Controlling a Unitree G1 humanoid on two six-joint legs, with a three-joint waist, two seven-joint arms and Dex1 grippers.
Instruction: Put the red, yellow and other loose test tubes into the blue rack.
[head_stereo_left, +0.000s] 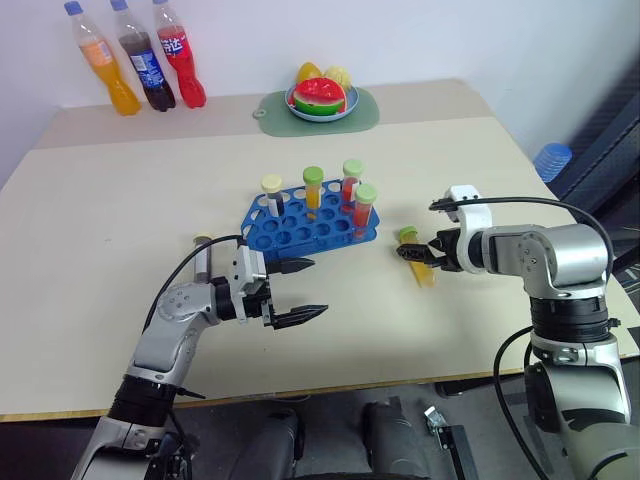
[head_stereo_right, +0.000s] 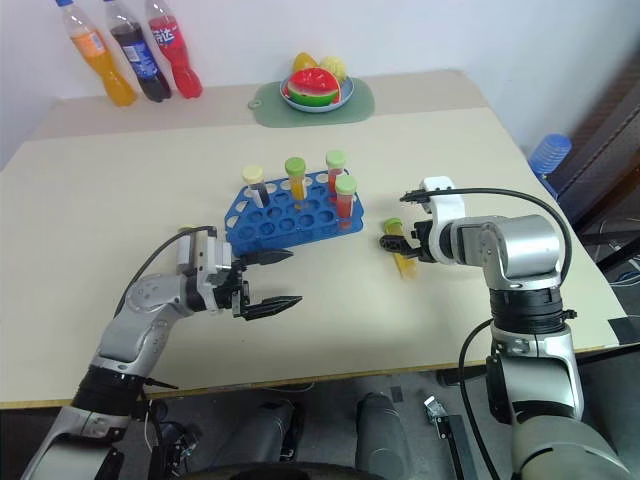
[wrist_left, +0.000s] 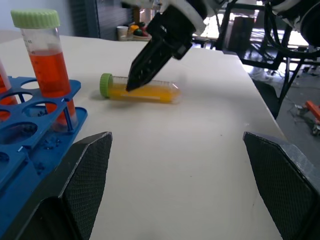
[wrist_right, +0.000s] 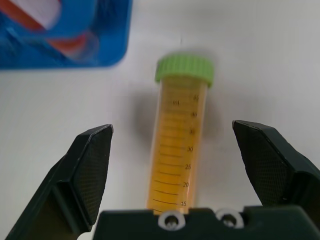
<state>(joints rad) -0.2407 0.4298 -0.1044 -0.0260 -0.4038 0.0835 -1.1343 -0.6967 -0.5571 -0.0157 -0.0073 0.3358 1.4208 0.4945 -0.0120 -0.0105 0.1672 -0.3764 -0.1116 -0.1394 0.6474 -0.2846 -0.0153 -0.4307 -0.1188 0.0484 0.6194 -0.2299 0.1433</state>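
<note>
A robot test room: bare beige table (head_stereo_left: 120, 250) with staged soda bottles (head_stereo_left: 145, 60)

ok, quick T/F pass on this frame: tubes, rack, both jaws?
1. A yellow tube with a green cap lies on the table, to the right of the blue rack. True.
2. The right gripper is shut on the yellow tube. False: its jaws stand open on either side of the tube.
3. Four capped tubes stand upright in the rack. True.
4. The left gripper holds a tube. False: its jaws are open and empty, in front of the rack.
5. The soda bottles stand beside the rack. False: they stand at the table's far left corner, well away from it.
</note>
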